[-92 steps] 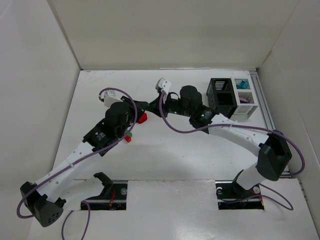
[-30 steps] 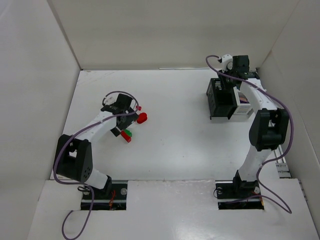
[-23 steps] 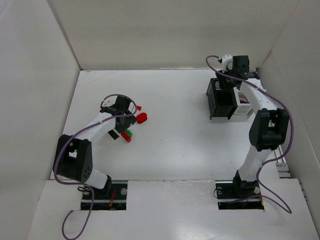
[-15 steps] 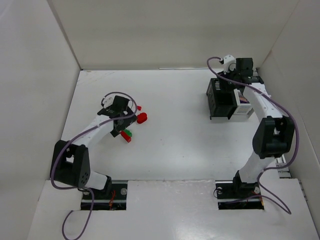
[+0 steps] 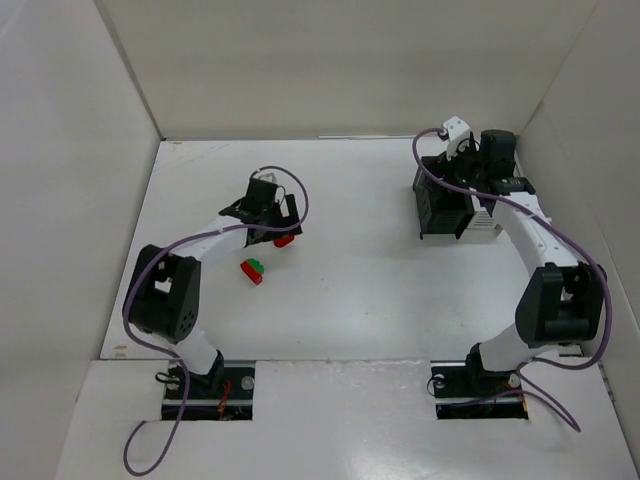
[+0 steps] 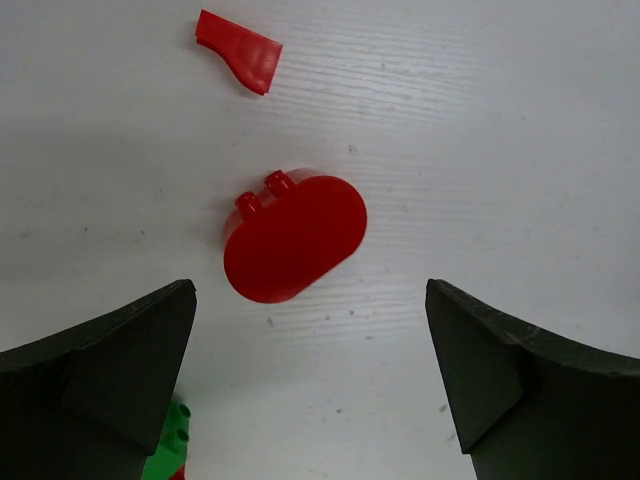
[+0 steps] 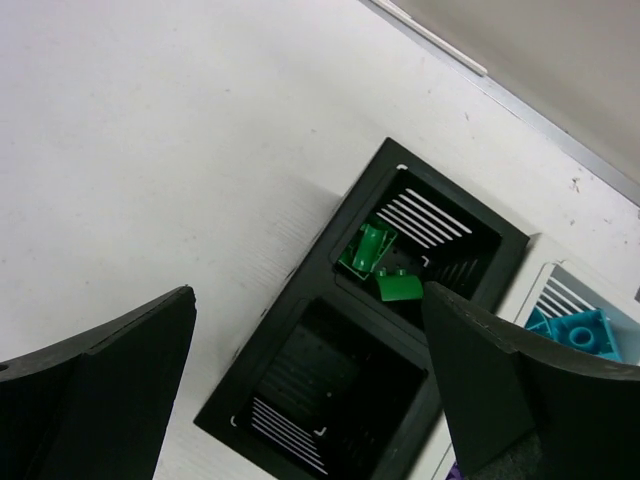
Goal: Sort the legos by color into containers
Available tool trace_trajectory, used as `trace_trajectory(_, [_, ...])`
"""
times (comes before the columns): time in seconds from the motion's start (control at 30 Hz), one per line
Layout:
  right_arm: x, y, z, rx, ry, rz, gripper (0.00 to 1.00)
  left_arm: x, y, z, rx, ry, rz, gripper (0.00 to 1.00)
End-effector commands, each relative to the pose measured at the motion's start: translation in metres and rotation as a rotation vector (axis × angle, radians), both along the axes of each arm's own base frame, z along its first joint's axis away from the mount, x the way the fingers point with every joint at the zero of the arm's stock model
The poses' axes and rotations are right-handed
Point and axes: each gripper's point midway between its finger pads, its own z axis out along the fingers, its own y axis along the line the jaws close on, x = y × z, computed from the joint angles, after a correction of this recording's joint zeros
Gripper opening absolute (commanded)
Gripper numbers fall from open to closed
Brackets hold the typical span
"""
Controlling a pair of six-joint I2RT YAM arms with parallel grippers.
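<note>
My left gripper (image 6: 310, 385) stands open just above the table, its fingers (image 6: 105, 370) wide apart. A red rounded lego (image 6: 295, 237) lies ahead of the gap, untouched, with a small red piece (image 6: 240, 62) beyond it. A green lego (image 6: 168, 448) peeks out beside the left finger. My right gripper (image 7: 310, 390) hangs open and empty over the black containers (image 7: 265, 340). The far black bin holds two green legos (image 7: 380, 265); the near one looks empty. A teal lego (image 7: 585, 330) lies in the white container. From above, the left gripper (image 5: 272, 212) hovers at the red lego (image 5: 286, 240).
A green-and-red lego pair (image 5: 253, 270) lies on the table near the left arm. The container cluster (image 5: 442, 205) sits at the back right, close to the right wall. White enclosure walls surround the table on three sides.
The left gripper has come down over the red rounded lego. The right gripper has shifted far right above the bins and its jaws have opened wide.
</note>
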Motion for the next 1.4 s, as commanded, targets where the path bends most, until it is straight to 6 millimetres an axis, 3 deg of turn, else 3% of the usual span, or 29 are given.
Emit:
trace_trajectory(0.0, [0.000,0.011,0.041,0.038,-0.150,0.067,0.99,0.021,0.006,0.002,0.077,-0.049,-0.025,0.97])
trace_trajectory(0.17, [-0.012,0.009,0.055,0.042,-0.191,0.052,0.99,0.031,0.002,-0.009,0.106,-0.047,-0.044,0.93])
trace_trajectory(0.2, [-0.013,0.009,0.048,0.042,-0.176,0.052,0.99,0.035,0.003,-0.012,0.124,-0.045,-0.045,0.91])
trace_trajectory(0.23, [-0.014,0.008,0.057,0.046,-0.199,0.039,0.99,0.034,-0.002,-0.015,0.149,-0.042,-0.050,0.91])
trace_trajectory(0.3, [-0.017,0.008,0.054,0.046,-0.199,0.039,0.99,0.041,-0.002,-0.015,0.203,-0.056,-0.028,0.89])
trace_trajectory(0.37, [-0.019,0.008,0.058,0.046,-0.210,0.039,0.99,0.037,-0.010,-0.026,0.236,-0.027,-0.047,0.85])
trace_trajectory(0.53, [-0.033,0.003,0.064,0.059,-0.223,0.014,0.99,0.038,-0.013,-0.026,0.287,-0.032,-0.041,0.66])
trace_trajectory(0.57, [-0.032,0.001,0.064,0.054,-0.223,0.003,0.99,0.037,-0.009,-0.028,0.297,-0.023,-0.025,0.57])
trace_trajectory(0.67, [-0.040,-0.001,0.073,0.060,-0.245,-0.009,0.99,0.032,-0.005,-0.032,0.309,-0.005,-0.011,0.45])
trace_trajectory(0.8, [-0.043,0.000,0.068,0.069,-0.232,-0.009,0.99,0.027,-0.003,-0.035,0.302,0.005,0.004,0.29])
trace_trajectory(0.83, [-0.045,0.001,0.071,0.077,-0.237,-0.012,0.99,0.025,-0.007,-0.035,0.296,0.004,0.000,0.23])
trace_trajectory(0.93, [-0.049,0.005,0.071,0.095,-0.232,0.010,0.99,0.019,-0.021,-0.029,0.280,0.002,-0.026,0.17])
trace_trajectory(1.03, [-0.056,0.004,0.077,0.107,-0.255,-0.004,0.99,0.024,-0.042,0.000,0.247,-0.059,-0.055,0.14])
trace_trajectory(1.1, [-0.068,-0.004,0.081,0.111,-0.274,-0.065,0.99,0.026,-0.075,0.031,0.201,-0.134,-0.115,0.13])
trace_trajectory(1.17, [-0.075,-0.025,0.089,0.098,-0.304,-0.193,0.99,0.015,-0.114,0.059,0.142,-0.189,-0.217,0.13])
trace_trajectory(1.27, [-0.102,-0.051,0.095,0.133,-0.342,-0.363,0.99,0.017,-0.168,0.120,0.032,-0.337,-0.316,0.13])
trace_trajectory(1.3, [-0.110,-0.056,0.093,0.142,-0.340,-0.402,0.99,0.011,-0.190,0.128,0.011,-0.358,-0.354,0.13])
trace_trajectory(1.33, [-0.124,-0.060,0.101,0.171,-0.374,-0.437,0.99,0.016,-0.209,0.159,-0.027,-0.427,-0.372,0.14])
trace_trajectory(1.37, [-0.131,-0.071,0.106,0.170,-0.390,-0.503,0.99,0.017,-0.227,0.154,-0.031,-0.424,-0.411,0.14])
